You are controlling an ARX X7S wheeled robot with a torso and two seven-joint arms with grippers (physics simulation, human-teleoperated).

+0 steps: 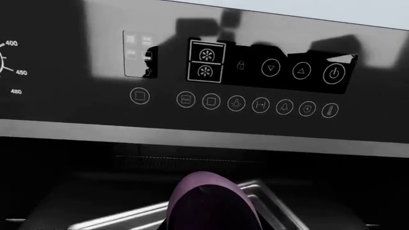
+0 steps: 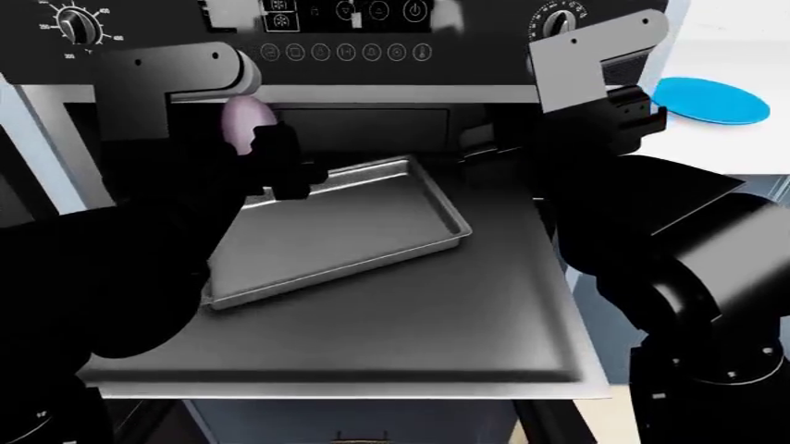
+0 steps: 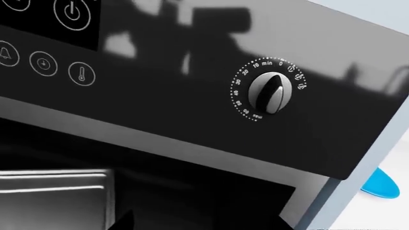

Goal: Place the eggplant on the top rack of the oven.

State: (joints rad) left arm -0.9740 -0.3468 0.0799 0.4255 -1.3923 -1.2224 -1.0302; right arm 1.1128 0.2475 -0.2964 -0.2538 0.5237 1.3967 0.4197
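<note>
1. Eggplant first: the small glossy dark purple oblong eggplant [image 2: 243, 121] with its pale lilac end is carried high by the left gripper [image 2: 253, 139], above the far left corner of the shallow silver-grey metal top rack [image 2: 370, 236], which lies on the wide grey oven door [image 2: 494, 324]. From where I stand it looks gripped, though the fingers themselves are hidden behind the arm.
2. Let go from this height, the rounded vegetable could bounce or roll; the raised rim is low and the corner is close, so it may hop over onto the door or into the dark cavity.
3. The rack sits skewed, so a downward push on that corner could tip or slide it.
4. The black-fronted oven [image 1: 255, 91] and its control strip are right ahead of the left wrist; moving forward risks bumping the panel.
5. The right gripper hangs near the white-marked timer knob [image 3: 271, 92]; it is open, since its wrist view shows its fingertips wide apart.
6. The round blue plate [image 2: 709, 100] on the worktop lies well apart.
</note>
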